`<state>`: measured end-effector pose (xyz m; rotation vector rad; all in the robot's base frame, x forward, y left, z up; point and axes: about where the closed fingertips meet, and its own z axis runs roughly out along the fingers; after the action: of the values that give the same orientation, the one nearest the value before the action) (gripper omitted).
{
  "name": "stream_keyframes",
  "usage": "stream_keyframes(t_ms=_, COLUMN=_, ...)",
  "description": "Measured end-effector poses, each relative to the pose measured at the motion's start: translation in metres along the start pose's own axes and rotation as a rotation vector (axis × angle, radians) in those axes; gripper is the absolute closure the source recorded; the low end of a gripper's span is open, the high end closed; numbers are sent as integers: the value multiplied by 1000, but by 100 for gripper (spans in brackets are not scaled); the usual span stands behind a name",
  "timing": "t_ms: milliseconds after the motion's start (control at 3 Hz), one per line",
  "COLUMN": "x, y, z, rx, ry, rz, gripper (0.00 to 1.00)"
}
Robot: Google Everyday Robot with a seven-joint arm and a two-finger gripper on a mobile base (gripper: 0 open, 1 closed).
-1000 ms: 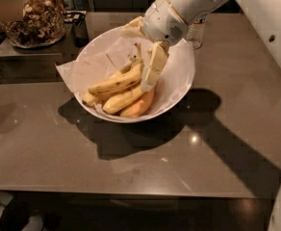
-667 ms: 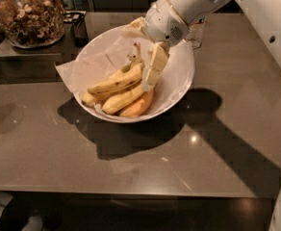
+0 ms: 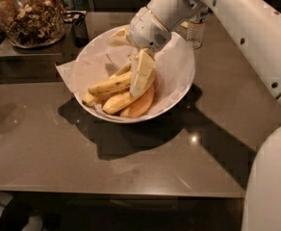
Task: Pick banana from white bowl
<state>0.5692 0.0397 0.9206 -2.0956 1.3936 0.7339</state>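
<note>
Touching banana [image 3: 109,85] perhaps, jaws in white bowl [image 3: 181,88]

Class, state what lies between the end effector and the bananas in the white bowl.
Nothing: in the camera view the end effector sits inside the white bowl, overlapping the bananas, with no gap showing.

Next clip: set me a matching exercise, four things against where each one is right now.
Things:
1. gripper
2. bananas
3. water bottle
4. glass jar

Places:
A. behind the white bowl, towards the right
B. lowered into the bowl, at the bananas
C. far left, beyond the bowl
D. lying on the paper liner in the bowl

Pairs: 1-B, 2-D, 3-A, 4-C
</note>
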Motion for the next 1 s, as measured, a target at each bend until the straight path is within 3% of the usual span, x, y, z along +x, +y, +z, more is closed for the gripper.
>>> stream_keyframes(t_ms=333, x=2, y=-5, z=16, rx=-41, ry=2, rz=0, gripper=0)
stream_keyframes(t_ms=667, x=8, y=-1, z=27, rx=-58, ry=14, rz=22, gripper=9)
stream_keyframes(t_ms=1000, x=8, y=-1, z=27, rx=-58, ry=14, rz=22, gripper=28)
